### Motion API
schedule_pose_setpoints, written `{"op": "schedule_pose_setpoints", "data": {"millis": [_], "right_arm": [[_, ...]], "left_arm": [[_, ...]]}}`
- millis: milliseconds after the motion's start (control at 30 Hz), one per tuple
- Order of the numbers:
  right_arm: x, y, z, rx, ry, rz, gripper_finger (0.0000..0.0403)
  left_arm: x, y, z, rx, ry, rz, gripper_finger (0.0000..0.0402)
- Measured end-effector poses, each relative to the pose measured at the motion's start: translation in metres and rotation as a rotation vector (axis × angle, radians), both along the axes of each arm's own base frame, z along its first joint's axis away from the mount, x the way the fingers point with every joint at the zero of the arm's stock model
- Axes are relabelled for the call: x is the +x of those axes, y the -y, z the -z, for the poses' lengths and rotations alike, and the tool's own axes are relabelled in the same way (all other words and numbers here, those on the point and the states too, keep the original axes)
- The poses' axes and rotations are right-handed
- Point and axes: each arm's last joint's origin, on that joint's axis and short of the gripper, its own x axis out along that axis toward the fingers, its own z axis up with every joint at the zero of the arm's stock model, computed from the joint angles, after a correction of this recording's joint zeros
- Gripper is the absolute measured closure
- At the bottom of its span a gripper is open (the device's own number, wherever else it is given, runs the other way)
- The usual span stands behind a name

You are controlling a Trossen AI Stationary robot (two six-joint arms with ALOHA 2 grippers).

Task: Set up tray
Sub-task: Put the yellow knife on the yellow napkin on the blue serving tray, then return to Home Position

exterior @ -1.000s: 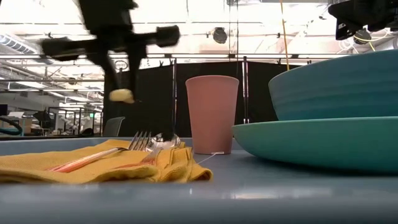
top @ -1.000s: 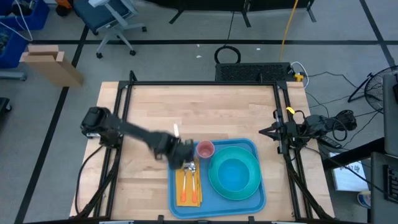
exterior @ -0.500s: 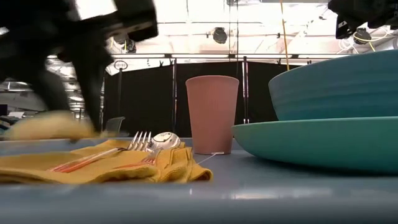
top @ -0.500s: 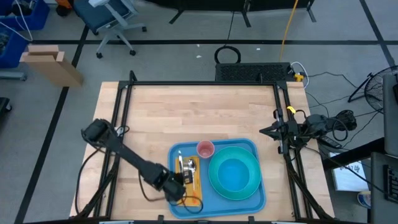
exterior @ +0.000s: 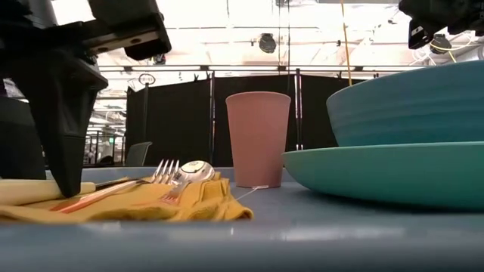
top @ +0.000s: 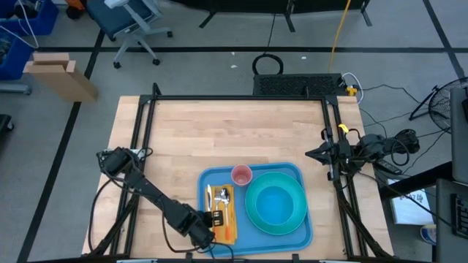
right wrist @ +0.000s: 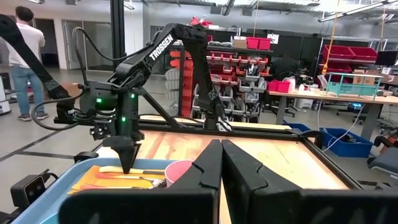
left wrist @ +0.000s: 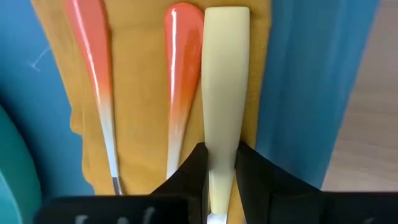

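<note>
The blue tray (top: 207, 177) lies near the table's front edge. On it are a teal bowl on a teal plate (top: 276, 203), a pink cup (top: 241, 175) and a yellow napkin (left wrist: 137, 93). A fork (exterior: 168, 171) and a spoon (exterior: 195, 169) with orange handles rest on the napkin. My left gripper (left wrist: 221, 180) stands over the napkin's near end, shut on a cream-handled utensil (left wrist: 225, 74) that lies beside the two orange handles. Its metal end sticks out past the gripper toward the tray's far end. My right gripper (right wrist: 221, 163) waits shut at the table's right edge. My left gripper pinches the cream handle between its two fingers (left wrist: 194, 177) at its narrow end (left wrist: 221, 163), next to the metal. The fingers come steeply from above, one on each side of the handle. The handle (exterior: 34, 191) lies level on the napkin, at its left edge.
Bare wooden table (top: 234, 131) stretches beyond the tray to the far and left sides. The black frame rails (top: 146, 124) run along both sides. A person (right wrist: 25, 50) stands in the room beyond the table.
My left gripper has swung from beside the pink cup toward the table's near edge and come down, carrying the cream-handled utensil. The utensil hung in the air before; now its handle lies on the napkin beside the fork and spoon.
</note>
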Motion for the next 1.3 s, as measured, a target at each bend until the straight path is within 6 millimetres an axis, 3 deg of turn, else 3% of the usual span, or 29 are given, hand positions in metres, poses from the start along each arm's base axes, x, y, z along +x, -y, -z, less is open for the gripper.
{"op": "schedule_pose_setpoints", "data": {"millis": [67,367,500,600,767,900,1067,1200,1300], "right_arm": [[0.0,0.0,0.0,0.0,0.0,0.0,0.0403],[0.0,0.0,0.0,0.0,-0.001,0.0,0.0403],[0.0,0.0,0.0,0.0,-0.001,0.0,0.0403],[0.0,0.0,0.0,0.0,-0.001,0.0,0.0403],[0.0,-0.001,0.0,-0.002,-0.001,-0.033,0.0403],[0.0,-0.001,0.001,-0.026,-0.004,-0.041,0.0403],[0.0,0.001,0.001,-0.088,-0.009,0.041,0.0403],[0.0,0.001,0.001,-0.107,-0.008,0.032,0.0403],[0.0,0.0,0.004,-0.117,-0.03,0.003,0.0403]], "left_arm": [[0.002,-0.002,-0.001,-0.017,0.01,-0.041,0.0333],[0.006,-0.003,-0.003,-0.018,0.062,-0.094,0.0203],[0.005,0.001,-0.012,0.082,0.085,-0.11,0.0182],[0.004,0.004,-0.033,0.172,0.081,-0.137,0.018],[-0.007,-0.007,-0.061,0.283,-0.055,-0.279,0.0216],[-0.018,-0.021,-0.08,0.271,-0.088,-0.34,0.0277],[-0.026,-0.062,-0.116,-0.069,0.135,-0.49,0.0382],[-0.042,-0.1,-0.138,-0.427,0.393,-0.485,0.0389],[-0.058,-0.131,-0.143,-0.654,0.607,-0.446,0.0396]]}}
